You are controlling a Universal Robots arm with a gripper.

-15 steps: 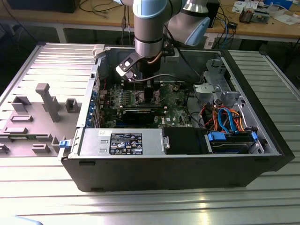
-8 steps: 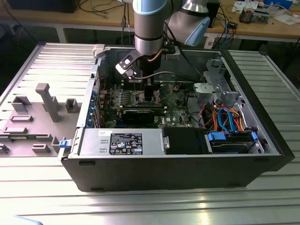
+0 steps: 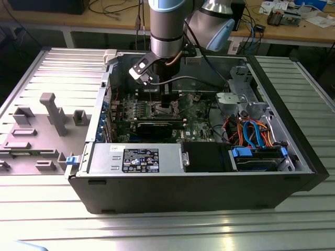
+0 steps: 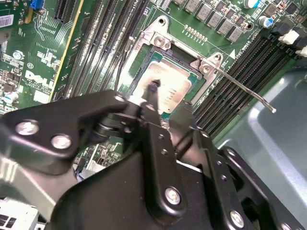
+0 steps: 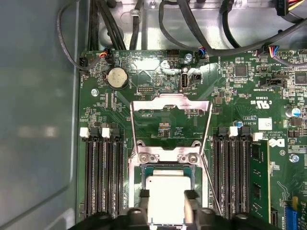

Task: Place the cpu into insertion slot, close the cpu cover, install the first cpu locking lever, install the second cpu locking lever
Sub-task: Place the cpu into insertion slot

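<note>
The cpu (image 5: 166, 201), a flat square chip with a silver top, sits in the insertion slot (image 5: 135, 188) on the green board. In both wrist views my gripper (image 5: 167, 194) straddles it. One dark fingertip (image 5: 144, 194) is beside each of two opposite edges, but the gripper is not yet shut on the chip. The cpu cover (image 5: 170, 102) stands swung open, with bare board showing through its window. A thin locking lever (image 4: 240, 88) sticks up and away from the slot (image 4: 158, 40). In the exterior view my gripper (image 3: 165, 104) hangs low over the middle of the board.
Black memory slots (image 5: 103, 177) flank the socket on both sides. The open computer case (image 3: 157, 193) holds a power supply (image 3: 137, 159), a drive cage (image 3: 241, 97) and coloured cables (image 3: 251, 133). A grey fixture (image 3: 52, 112) lies on the table at the exterior view's left.
</note>
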